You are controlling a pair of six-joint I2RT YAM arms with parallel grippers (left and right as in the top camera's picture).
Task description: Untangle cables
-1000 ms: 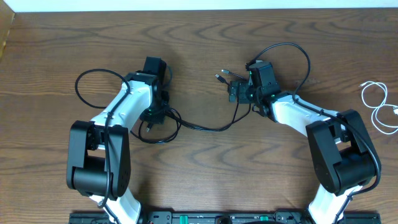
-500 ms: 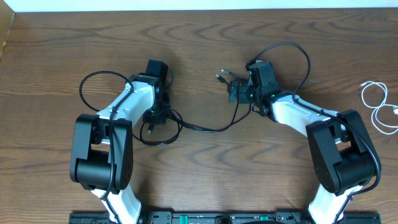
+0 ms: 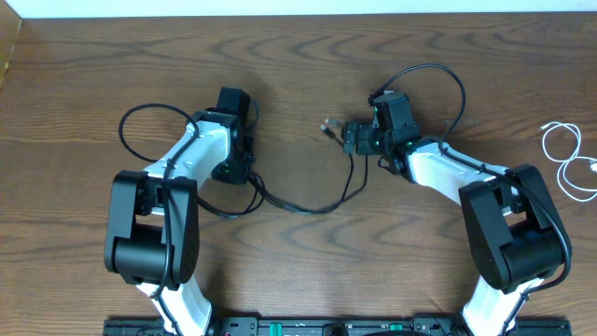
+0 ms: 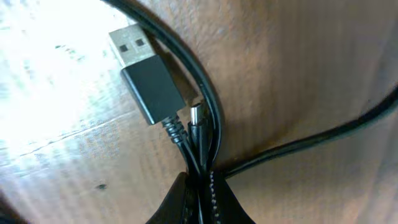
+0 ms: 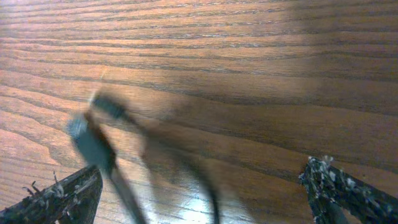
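Note:
The black cable (image 3: 308, 208) sags across the table from my left gripper (image 3: 233, 172) to its plug ends (image 3: 326, 127) beside my right gripper (image 3: 350, 140). In the left wrist view my left gripper (image 4: 202, 196) is shut on several strands of the black cable (image 4: 208, 124), with a USB plug (image 4: 146, 81) and a small plug (image 4: 198, 116) just ahead of the jaws. In the right wrist view my right gripper (image 5: 202, 199) stands wide open, with blurred black cable (image 5: 96, 146) near its left finger (image 5: 62, 196). The white cable (image 3: 569, 159) lies coiled at the far right, apart from both grippers.
Thicker black arm wires loop beside each arm, one at the left (image 3: 140, 126) and one at the right (image 3: 438, 79). The wooden table (image 3: 298, 56) stretches to a pale edge at the back.
My left gripper has shut on the black cable. The slack loop beside it has pulled straighter, and the plug ends near my right gripper have shifted. The right gripper stays open.

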